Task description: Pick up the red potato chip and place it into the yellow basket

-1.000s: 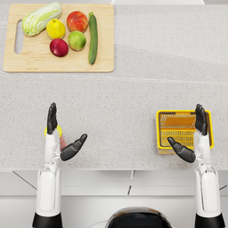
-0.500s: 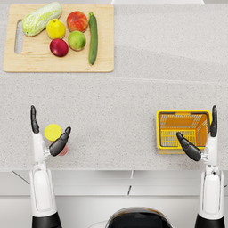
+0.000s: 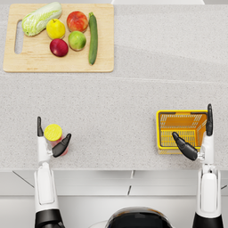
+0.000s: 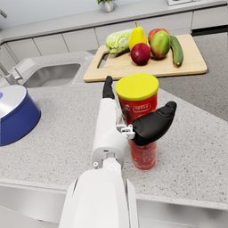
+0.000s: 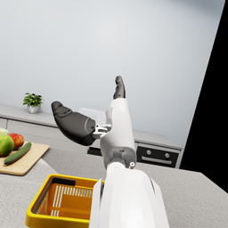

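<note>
The red potato chip can (image 3: 61,148) with a yellow lid (image 3: 53,132) stands upright near the counter's front left edge. My left hand (image 3: 49,142) is open around it, fingers pointing up on its left and the thumb (image 4: 153,125) reaching across its near side; the can (image 4: 138,105) fills the gap between them. I cannot tell whether anything touches it. The yellow basket (image 3: 159,129) sits at the front right. My right hand (image 3: 198,138) hovers open over the basket's near right part, thumb above its inside, holding nothing. The right wrist view shows this hand (image 5: 95,120) raised above the basket (image 5: 62,202).
A wooden cutting board (image 3: 58,67) at the back left carries a cabbage, fruits and a cucumber (image 3: 93,38). The left wrist view shows a sink (image 4: 51,73) and a blue pot (image 4: 15,113) beyond the can's left side. The counter's front edge lies just below both hands.
The left hand has drawn back toward the front edge and both hands have spread wider. The left hand has shifted left, uncovering the can's yellow lid between thumb and fingers. The right hand moved slightly right.
</note>
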Controlling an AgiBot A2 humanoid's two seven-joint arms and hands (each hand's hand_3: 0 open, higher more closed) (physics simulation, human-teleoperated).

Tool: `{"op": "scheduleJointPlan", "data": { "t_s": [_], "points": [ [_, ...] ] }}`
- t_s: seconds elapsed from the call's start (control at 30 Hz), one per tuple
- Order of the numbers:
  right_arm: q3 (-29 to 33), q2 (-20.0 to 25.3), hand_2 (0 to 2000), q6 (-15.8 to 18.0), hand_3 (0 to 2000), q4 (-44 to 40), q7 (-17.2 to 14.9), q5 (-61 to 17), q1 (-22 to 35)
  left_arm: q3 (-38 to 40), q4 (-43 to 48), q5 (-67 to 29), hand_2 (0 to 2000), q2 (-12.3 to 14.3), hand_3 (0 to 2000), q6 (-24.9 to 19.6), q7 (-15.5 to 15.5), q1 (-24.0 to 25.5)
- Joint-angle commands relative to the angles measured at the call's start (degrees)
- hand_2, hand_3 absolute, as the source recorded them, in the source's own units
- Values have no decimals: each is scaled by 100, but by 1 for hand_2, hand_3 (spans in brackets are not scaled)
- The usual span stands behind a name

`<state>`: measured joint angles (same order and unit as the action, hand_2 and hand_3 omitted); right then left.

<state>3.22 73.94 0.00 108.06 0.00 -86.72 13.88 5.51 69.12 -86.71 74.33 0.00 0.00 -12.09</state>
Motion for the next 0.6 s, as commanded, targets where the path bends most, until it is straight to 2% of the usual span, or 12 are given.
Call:
{"op": "scheduleJointPlan", "data": {
  "t_s": [0.03, 0.2, 0.23, 0.27, 0.37, 0.4, 0.43, 0.53, 0.6],
  "points": [
    [-107, 10, 0, 0, 0, -23, 0, 0, 67, -34, -594, 0, 0, 16, 0, 0, 0, -161],
    [-183, 49, 0, 0, 0, -36, 0, 0, 17, 27, -988, 3, 0, 80, 0, -71, -11, -470],
    [-197, 55, 0, 0, 0, -14, 0, 0, -16, 88, -891, 3, 1361, 90, 327, -65, -10, -459],
    [-224, 60, 0, 0, 0, -34, 0, 0, -56, 94, -742, 5, 2000, 107, 653, -176, -11, -453],
    [-659, 67, 0, 0, 0, -153, 0, 0, -150, 222, 45, 0, 2000, 133, 1633, -218, 19, -385],
    [-854, 93, 0, 0, 0, -241, 0, 0, -93, 186, 104, -4, 2000, 132, 1960, -152, 31, -502],
    [-1115, 152, 0, 0, 0, -313, 0, 0, 9, 142, 349, -6, 2000, 129, 2000, -98, 15, -577],
    [-1677, 268, 0, 0, 0, -588, 0, 0, 100, 32, 2104, -6, 2000, 140, 2000, -308, 20, -591],
    [-2083, 339, 0, 0, 0, -636, 0, 0, 132, -158, 2775, -6, 2000, 107, 2000, -400, 26, -873]
  ]
}}
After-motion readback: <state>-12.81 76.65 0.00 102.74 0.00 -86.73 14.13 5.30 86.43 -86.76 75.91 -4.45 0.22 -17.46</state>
